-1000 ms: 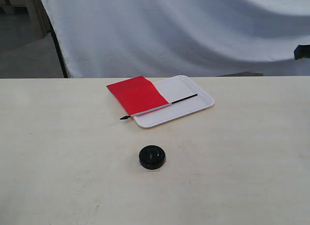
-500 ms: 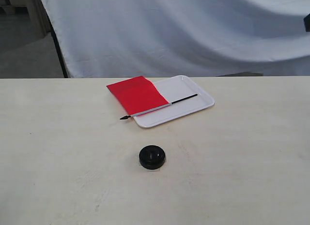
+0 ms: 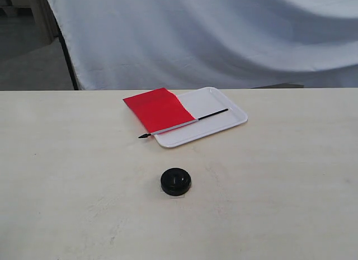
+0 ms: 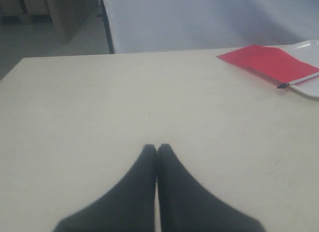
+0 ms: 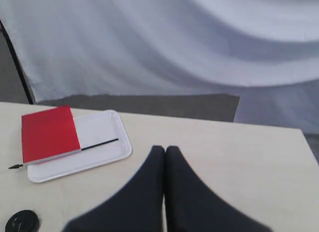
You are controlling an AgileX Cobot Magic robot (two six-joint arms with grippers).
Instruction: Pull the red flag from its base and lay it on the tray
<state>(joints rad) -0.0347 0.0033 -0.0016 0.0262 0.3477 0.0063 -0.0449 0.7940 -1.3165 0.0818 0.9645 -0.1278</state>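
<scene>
The red flag (image 3: pixel 158 109) lies flat across the white tray (image 3: pixel 215 123), its cloth overhanging the tray's left end and its pointed black tip resting on the table. The flag (image 5: pixel 49 134) and tray (image 5: pixel 102 130) also show in the right wrist view. The round black base (image 3: pixel 175 181) stands alone on the table nearer the front, with nothing in its hole. My left gripper (image 4: pixel 157 148) is shut with nothing in it, far from the flag (image 4: pixel 269 62). My right gripper (image 5: pixel 165 150) is shut on nothing, off to the side of the tray. Neither gripper shows in the exterior view.
A pale wooden table (image 3: pixel 279 182) carries everything. A white cloth backdrop (image 3: pixel 224 36) hangs behind its far edge. The base (image 5: pixel 21 222) sits at the corner of the right wrist view.
A dark part of the right arm at the exterior view's right edge has risen and left the picture. Flag, tray and base have not moved.
</scene>
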